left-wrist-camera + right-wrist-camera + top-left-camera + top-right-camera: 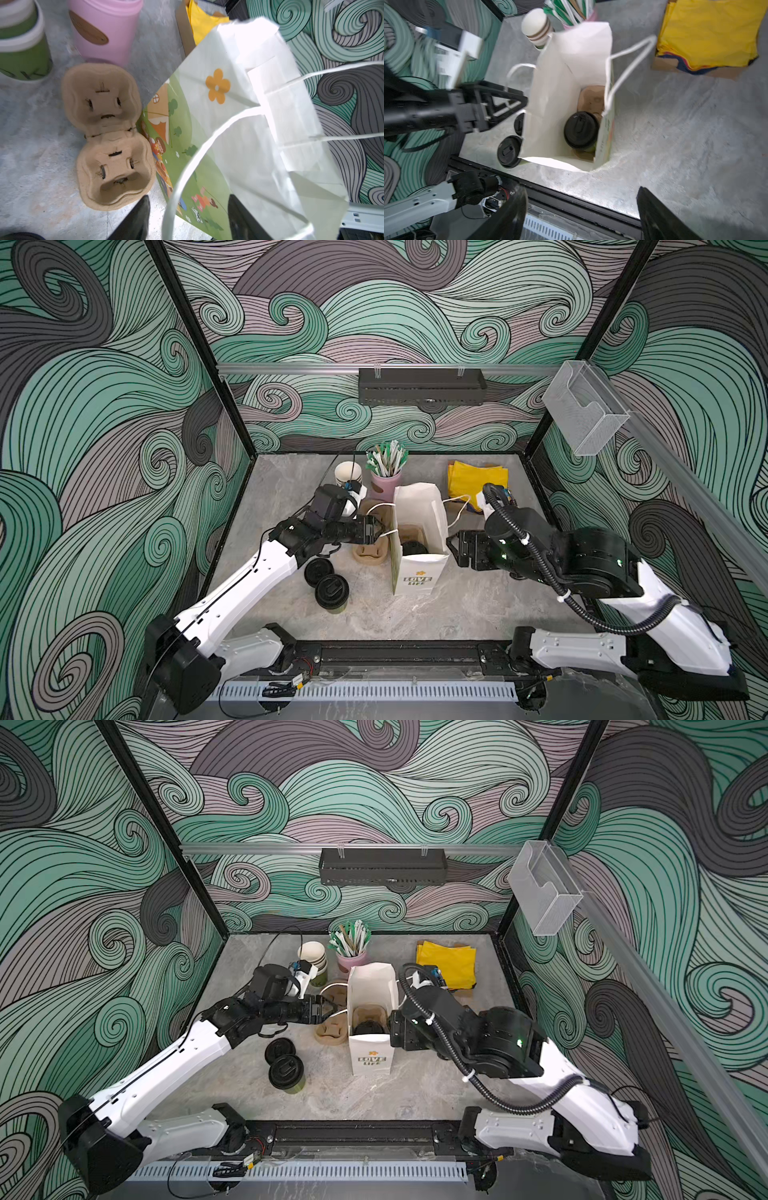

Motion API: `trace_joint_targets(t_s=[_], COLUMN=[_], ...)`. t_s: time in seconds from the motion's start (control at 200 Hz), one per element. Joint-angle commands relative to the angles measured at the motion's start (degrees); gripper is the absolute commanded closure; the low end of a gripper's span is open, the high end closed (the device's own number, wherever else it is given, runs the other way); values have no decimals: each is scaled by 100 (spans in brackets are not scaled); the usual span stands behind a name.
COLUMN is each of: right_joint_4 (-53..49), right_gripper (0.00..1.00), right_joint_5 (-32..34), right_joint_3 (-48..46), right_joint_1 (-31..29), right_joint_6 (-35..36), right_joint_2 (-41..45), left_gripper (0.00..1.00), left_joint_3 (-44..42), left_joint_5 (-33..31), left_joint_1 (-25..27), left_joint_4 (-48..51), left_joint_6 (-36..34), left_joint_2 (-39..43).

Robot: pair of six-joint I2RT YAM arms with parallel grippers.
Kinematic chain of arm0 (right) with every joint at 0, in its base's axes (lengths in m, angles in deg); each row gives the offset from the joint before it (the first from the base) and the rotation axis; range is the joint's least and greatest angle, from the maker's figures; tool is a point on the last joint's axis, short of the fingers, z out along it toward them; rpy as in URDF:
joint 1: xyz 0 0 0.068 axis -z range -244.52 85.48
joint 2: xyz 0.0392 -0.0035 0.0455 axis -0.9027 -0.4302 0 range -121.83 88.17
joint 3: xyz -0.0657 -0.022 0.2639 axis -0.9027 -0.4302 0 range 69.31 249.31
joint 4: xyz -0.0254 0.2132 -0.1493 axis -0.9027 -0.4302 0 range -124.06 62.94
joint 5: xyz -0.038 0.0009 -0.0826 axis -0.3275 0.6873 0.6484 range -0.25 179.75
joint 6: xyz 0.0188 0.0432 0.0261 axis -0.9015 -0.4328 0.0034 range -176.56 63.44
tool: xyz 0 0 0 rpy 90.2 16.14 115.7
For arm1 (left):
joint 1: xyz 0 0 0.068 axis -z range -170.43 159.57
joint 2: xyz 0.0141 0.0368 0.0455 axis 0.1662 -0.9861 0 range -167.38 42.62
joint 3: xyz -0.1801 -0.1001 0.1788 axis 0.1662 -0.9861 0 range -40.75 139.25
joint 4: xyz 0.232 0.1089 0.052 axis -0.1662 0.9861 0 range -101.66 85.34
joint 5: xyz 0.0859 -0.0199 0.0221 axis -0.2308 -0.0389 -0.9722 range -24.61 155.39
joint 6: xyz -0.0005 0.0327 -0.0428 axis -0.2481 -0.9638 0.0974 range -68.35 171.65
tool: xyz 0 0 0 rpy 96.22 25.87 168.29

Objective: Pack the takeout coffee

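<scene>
I worry that my left arm could knock over the lidded cup (331,593) on the table (415,618), that my left gripper (379,531), jaws parted around the handle loop (191,166), could snag and topple the paper bag (419,572) holding the other cup (414,548), or that my wide-open, empty right gripper (452,549) could nudge the bag.

Teal-and-grey swirl-patterned walls (374,302) enclose a grey marbled stone-look tabletop (457,614).

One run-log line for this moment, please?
white paper bag upright; black-lidded green paper cup inside; second lidded cup outside; left end effector open; right end effector open
</scene>
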Motion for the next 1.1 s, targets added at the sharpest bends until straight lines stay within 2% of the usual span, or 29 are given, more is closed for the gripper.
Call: trace_joint_targets(t_s=[0.0,0.14,0.26,0.36,0.525,0.625,0.78,0.911,1.096], right_joint_4=[-170,36,292,292,295,298,282,138,-295], right_gripper=[18,22,30,41,65,74,89,98,100], right_joint_5=[28,82,-220,-340,-506,-586,-803,-977,-1124], right_joint_3=[-277,-192,-353,-448,-583,-592,-533,-370,112], right_joint_1=[95,269,609,722,879,955,1105,1227,1402], right_joint_6=[-588,-472,-244,-73,142,256,571,1008,2075], right_joint_2=[-375,-682,-851,-995,-1133,-1183,-1244,-1324,-1530], left_gripper=[32,30,30,30,30,30,30,30,29], left_joint_3=[-6,112,232,406,703,965,1271,1423,1682], left_joint_5=[-581,-1025,-1262,-1575,-2020,-2160,-2226,-2186,-1791], left_joint_1=[-23,-23,-23,-23,-23,-23,-23,-18,-23], left_joint_4=[124,328,360,507,577,582,392,182,133], left_joint_6=[-145,-163,-168,-192,-260,-362,-551,-746,-1080], left_joint_2=[514,887,1009,1045,1066,946,716,509,87])
